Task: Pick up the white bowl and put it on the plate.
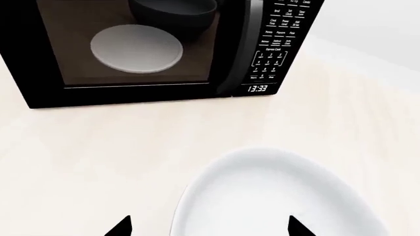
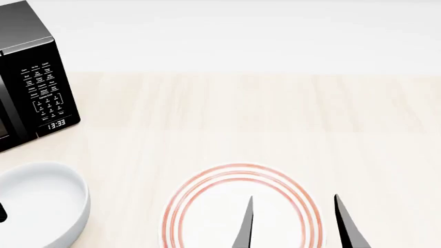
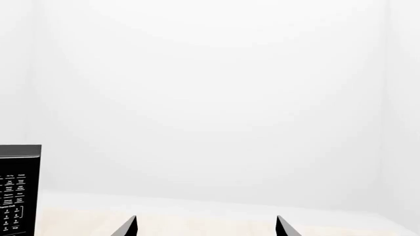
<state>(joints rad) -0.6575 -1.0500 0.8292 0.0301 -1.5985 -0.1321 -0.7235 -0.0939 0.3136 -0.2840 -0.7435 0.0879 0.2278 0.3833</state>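
The white bowl [image 2: 41, 204] sits on the light wooden counter at the head view's lower left. In the left wrist view the bowl [image 1: 282, 196] lies just ahead of my open left gripper [image 1: 210, 227], with its near rim between the two black fingertips. The plate [image 2: 206, 206], white with red-orange rings, lies at the lower middle of the head view, right of the bowl. My right gripper [image 2: 293, 219] is open and empty above the plate's right part. In the right wrist view the right gripper [image 3: 205, 227] has bare wall and counter ahead of it, with the black microwave's edge at the left.
A black microwave [image 2: 31, 82] stands at the far left of the counter, behind the bowl. Through its window [image 1: 131, 44] a pale dish and a dark bowl show. A white wall [image 2: 234, 31] backs the counter.
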